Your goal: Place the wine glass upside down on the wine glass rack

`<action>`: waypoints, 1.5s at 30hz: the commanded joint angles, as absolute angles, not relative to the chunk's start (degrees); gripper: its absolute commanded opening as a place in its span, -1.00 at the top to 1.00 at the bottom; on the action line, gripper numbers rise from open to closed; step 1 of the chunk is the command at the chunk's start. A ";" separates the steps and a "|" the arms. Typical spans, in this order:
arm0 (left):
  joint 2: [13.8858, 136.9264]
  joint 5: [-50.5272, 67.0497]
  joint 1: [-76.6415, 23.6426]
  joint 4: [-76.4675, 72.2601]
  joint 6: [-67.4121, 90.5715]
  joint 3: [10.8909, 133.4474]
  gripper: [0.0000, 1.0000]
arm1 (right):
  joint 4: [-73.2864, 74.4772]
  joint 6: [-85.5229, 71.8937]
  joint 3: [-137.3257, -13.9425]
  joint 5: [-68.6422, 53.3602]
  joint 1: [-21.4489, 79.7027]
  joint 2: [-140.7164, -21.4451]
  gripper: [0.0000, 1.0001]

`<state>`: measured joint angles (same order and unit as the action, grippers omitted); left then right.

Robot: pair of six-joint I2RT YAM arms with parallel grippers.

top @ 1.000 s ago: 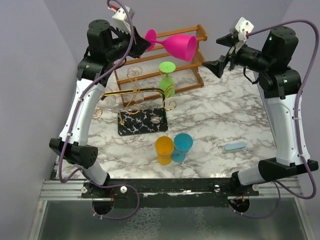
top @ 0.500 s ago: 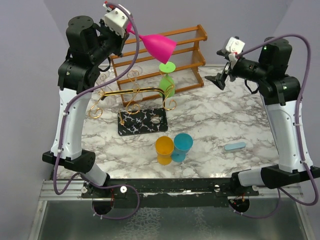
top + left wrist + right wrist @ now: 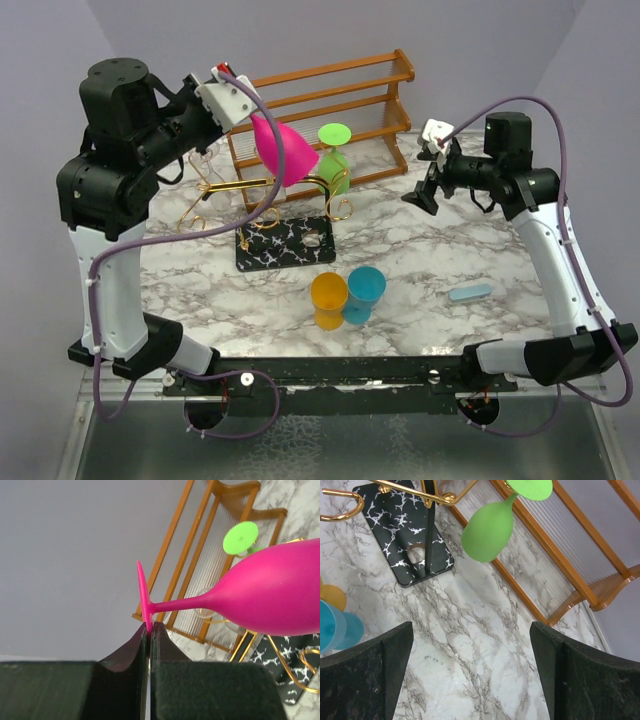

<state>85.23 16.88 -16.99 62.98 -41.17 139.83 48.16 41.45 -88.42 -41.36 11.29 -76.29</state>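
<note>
Left wrist: left tool (image 3: 149, 627) nips wine glass (image 3: 270, 596) foot — hidden overhead.

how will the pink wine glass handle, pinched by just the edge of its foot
The pink wine glass looks like opaque plastic, so probably light and not very fragile. The left gripper pinches only the thin foot's edge, with the bowl far out, so it may pivot or slip. If dropped, the round bowl would likely roll.
</note>
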 commanded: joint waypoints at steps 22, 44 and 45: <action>66.85 16.04 -11.68 81.39 -60.11 117.67 1.00 | 44.50 41.20 -84.25 -38.96 11.51 -68.91 -0.99; 64.60 3.83 -11.68 67.72 -62.28 95.25 1.00 | 43.35 40.41 -81.83 -40.21 11.51 -67.73 -0.99; 64.80 3.39 -11.64 67.56 -62.32 95.12 1.00 | 43.33 40.50 -81.75 -40.17 11.51 -67.73 -0.99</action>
